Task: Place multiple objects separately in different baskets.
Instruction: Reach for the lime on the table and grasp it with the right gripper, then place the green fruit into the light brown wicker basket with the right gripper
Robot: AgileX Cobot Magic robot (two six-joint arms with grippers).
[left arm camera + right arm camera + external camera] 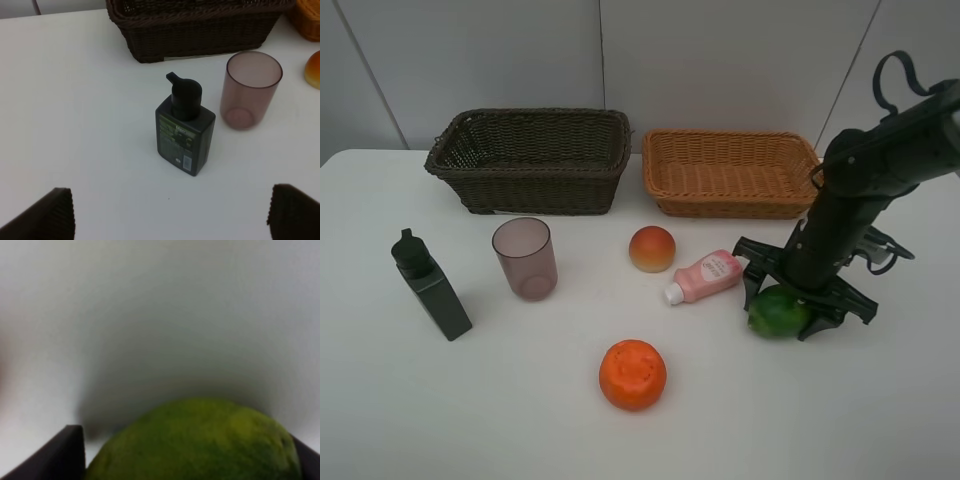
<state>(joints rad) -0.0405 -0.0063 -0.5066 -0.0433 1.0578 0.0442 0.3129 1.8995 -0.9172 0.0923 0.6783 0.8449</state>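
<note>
The green lime lies on the white table at the right, and my right gripper is down over it with a finger pressed against each side. My left gripper is open and hangs above the table short of the dark green square bottle; the exterior view does not show it. The mauve cup stands beside that bottle. The peach-coloured fruit, pink squeeze bottle and orange lie mid-table.
At the back stand the dark brown basket on the left and the light orange-tan basket on the right; nothing shows inside either. The pink bottle lies close to the left of my right gripper.
</note>
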